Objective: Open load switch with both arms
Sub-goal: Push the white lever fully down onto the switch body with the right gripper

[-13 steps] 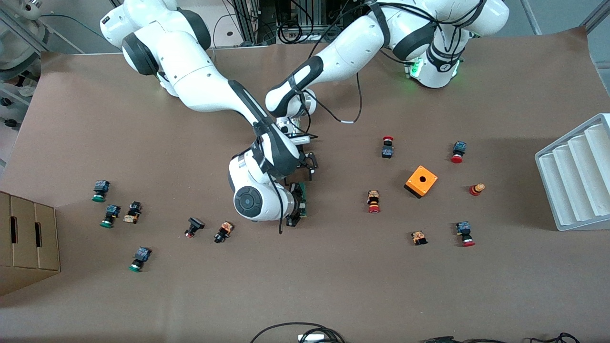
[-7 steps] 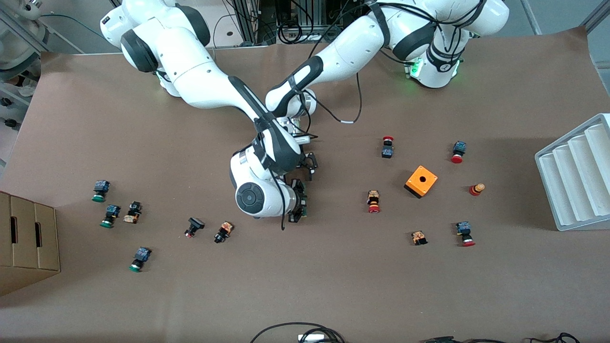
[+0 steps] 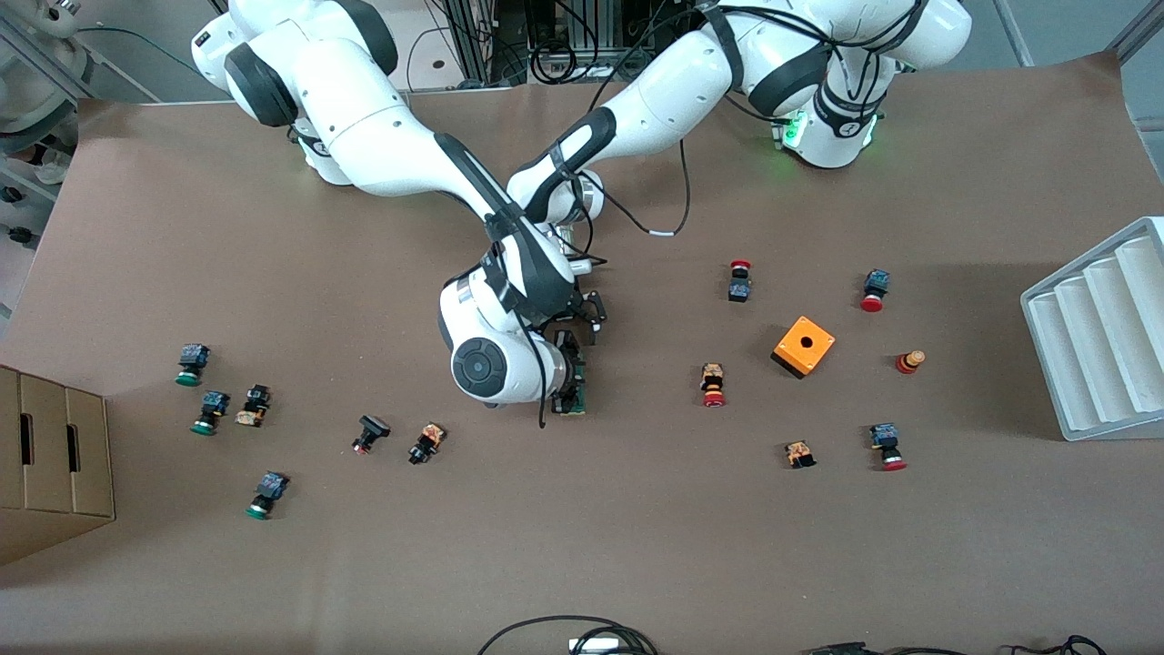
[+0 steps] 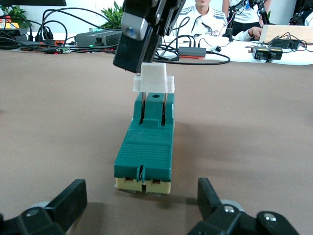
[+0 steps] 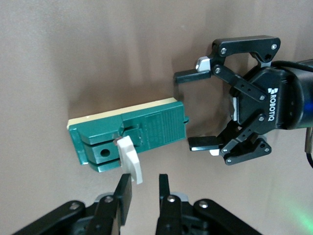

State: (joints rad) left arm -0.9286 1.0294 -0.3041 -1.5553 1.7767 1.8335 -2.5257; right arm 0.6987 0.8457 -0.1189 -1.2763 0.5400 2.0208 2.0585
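Note:
The load switch (image 3: pixel 584 395) (image 4: pixel 144 147) (image 5: pixel 146 127) is a green bar on a cream base, flat on the table's middle. Its white lever (image 4: pixel 154 81) (image 5: pixel 129 156) stands up at the end nearer the front camera. My right gripper (image 5: pixel 144 183) (image 3: pixel 571 382) is directly above that end, fingers drawn close with the lever's tip between them, against one finger. My left gripper (image 4: pixel 142 200) (image 5: pixel 185 110) (image 3: pixel 588 314) is open, low on the table at the switch's other end. Its fingers (image 4: pixel 73 196) stand wide apart, just short of the switch.
Small red and green push-buttons (image 3: pixel 714 384) (image 3: pixel 426 443) are scattered across the brown table. An orange cube with a hole (image 3: pixel 804 346) and a white ridged tray (image 3: pixel 1100 337) sit toward the left arm's end. A cardboard box (image 3: pixel 50 455) stands at the right arm's end.
The right arm's wrist has shifted a little away from the front camera, toward the left gripper, still on the lever. The left arm has stayed put.

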